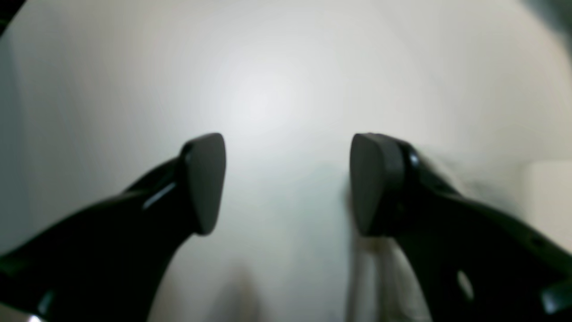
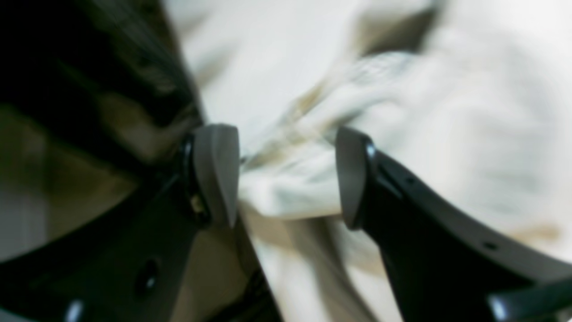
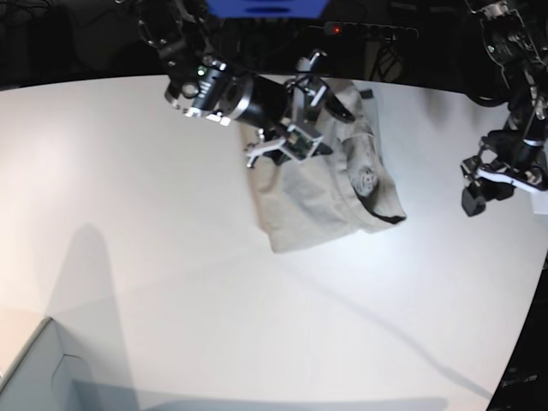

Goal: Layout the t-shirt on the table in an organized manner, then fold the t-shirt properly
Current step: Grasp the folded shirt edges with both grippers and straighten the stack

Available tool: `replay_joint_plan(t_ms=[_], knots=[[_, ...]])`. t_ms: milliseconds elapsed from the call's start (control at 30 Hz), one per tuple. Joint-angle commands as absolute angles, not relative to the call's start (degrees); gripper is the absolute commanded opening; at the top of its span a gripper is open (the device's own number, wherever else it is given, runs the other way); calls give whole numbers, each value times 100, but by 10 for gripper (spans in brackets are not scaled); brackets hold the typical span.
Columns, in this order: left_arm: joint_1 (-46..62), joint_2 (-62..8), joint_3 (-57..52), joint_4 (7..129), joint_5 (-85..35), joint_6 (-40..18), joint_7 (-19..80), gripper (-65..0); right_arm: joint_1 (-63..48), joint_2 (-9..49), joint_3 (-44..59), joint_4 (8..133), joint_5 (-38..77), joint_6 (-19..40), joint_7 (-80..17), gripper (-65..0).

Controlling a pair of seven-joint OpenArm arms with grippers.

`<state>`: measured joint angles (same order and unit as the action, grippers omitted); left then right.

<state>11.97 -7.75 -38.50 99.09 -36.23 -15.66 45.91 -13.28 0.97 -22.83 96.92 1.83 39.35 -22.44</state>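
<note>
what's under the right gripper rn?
The crumpled t-shirt, lying bunched on the white table. The right gripper hangs over its upper part with jaws apart, nothing clamped. Whatever lies beneath the cloth is covered, and so is the cloth behind the arm.

blurred wrist views, bright glare

Crumpled beige-grey t-shirt bunched on white table

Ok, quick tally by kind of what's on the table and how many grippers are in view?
T-shirt: 1
Grey box (corner only): 1
Grippers: 2, left gripper and right gripper, both open
Total: 4
</note>
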Motion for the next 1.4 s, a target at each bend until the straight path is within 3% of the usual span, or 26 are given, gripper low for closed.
replay_joint_plan(t_ms=[0, 267, 567, 700, 1000, 1200, 1367], knots=[[1051, -804, -3776, 10018, -3855, -1578, 4488, -226, -1305, 75, -2132, 9851, 251, 4000, -2123, -306], [505, -787, -2334, 9244, -4004, -1516, 4426, -230, -1393, 75, -1165, 9868, 251, 4000, -2123, -306], [-268, -1112, -2229, 6712, -4004, -1543, 4110, -229, -1411, 75, -787, 9868, 224, 4000, -2123, -306], [-505, -1226, -2255, 6273, -4004, -1560, 3890, -229, -1411, 75, -716, 9877, 215, 4000, -2123, -306], [-470, -1279, -2264, 6949, -4084, -1534, 3987, -229, -1297, 13, -769, 9367, 215, 4000, -2105, -306], [-4, -1244, -2360, 8347, -4084, -1534, 5059, -227, -1156, 31, -549, 8848, 215, 4000, -2097, -302], [840, -576, -3108, 9569, -4075, -1525, 5569, -226, -1174, 40, -242, 8866, 215, 4000, -2105, -302]])
